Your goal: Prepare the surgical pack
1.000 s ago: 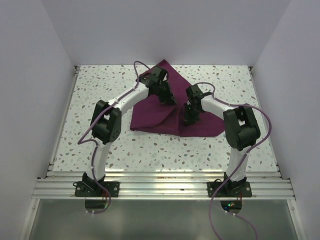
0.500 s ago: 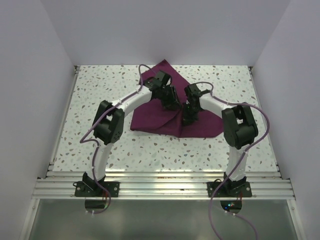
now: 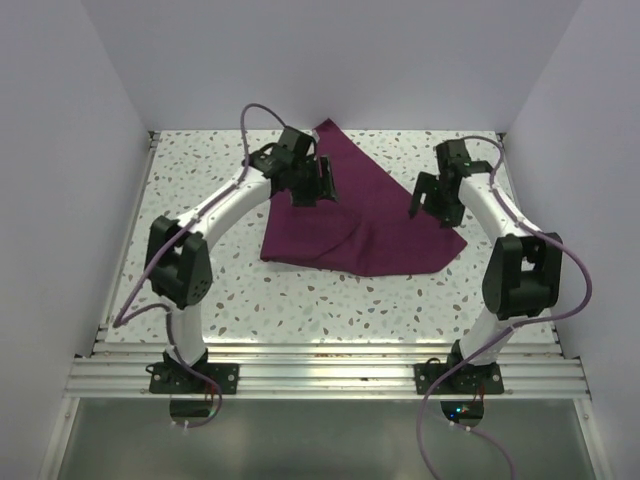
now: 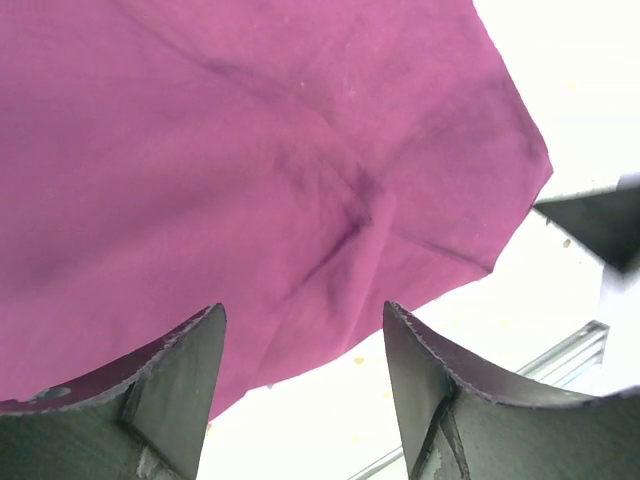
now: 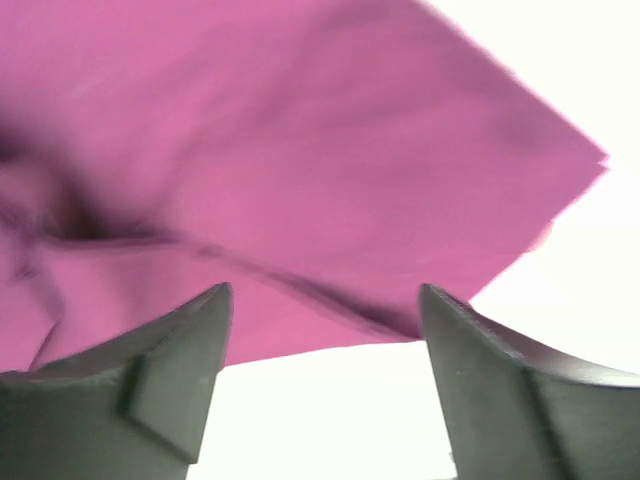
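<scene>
Surgical pack (image 3: 340, 225), loosely folded into an uneven, creased shape at the far middle of the surface (image 3: 300, 300), ungripped, left and right jaws apart above it; tidy bundling probably left.

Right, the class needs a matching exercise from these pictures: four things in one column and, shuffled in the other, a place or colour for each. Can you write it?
1 surgical pack
2 table
3 left fingers
4 right fingers

A above the cloth's right corner
B white with dark speckles
C maroon
D above the cloth's far left side

Pairs: 1-C, 2-B, 3-D, 4-A
</scene>
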`<state>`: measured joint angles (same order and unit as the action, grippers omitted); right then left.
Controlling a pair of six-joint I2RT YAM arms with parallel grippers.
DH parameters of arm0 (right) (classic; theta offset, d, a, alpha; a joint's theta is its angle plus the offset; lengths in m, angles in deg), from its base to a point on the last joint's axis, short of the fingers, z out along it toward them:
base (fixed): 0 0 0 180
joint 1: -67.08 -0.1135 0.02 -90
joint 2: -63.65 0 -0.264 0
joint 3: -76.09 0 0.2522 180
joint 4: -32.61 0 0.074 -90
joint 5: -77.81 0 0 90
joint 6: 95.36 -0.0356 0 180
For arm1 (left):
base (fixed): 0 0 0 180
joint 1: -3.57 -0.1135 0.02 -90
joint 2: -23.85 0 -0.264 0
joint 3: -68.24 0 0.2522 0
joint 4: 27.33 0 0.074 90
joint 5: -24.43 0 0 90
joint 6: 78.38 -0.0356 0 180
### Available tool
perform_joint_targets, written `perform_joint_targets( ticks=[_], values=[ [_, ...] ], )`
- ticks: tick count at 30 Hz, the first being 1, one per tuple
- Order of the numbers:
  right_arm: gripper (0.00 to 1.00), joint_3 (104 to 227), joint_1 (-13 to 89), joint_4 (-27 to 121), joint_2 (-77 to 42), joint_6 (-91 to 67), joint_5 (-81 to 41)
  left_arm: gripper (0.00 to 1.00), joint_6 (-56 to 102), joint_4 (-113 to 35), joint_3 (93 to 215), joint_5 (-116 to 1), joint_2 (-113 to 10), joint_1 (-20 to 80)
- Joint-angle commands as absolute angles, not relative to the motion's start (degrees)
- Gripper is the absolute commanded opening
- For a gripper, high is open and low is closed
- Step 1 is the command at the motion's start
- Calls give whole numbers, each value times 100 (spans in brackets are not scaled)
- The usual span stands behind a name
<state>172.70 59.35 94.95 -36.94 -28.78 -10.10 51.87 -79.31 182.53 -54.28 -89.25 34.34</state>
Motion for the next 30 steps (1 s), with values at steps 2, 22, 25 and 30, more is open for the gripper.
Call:
perform_joint_targets(
  ticks=[2, 22, 25, 30],
  values=[
    [84, 16782, 6521, 9130, -3338, -2891, -376, 66, 4248, -8003, 17563, -6090, -7917, 3399],
    [67, 16113, 7560, 7995, -4630, -2751, -577, 59, 2955, -7616, 15661, -6011, -6501, 2590],
    [61, 16130, 7560, 7950, -4778, -2672, -656, 59, 2990, -7660, 15679, -6011, -6500, 2537],
    [28, 16279, 7560, 7986, -4823, -2548, -929, 59, 3219, -7765, 15653, -6134, -6501, 2414]
  ],
)
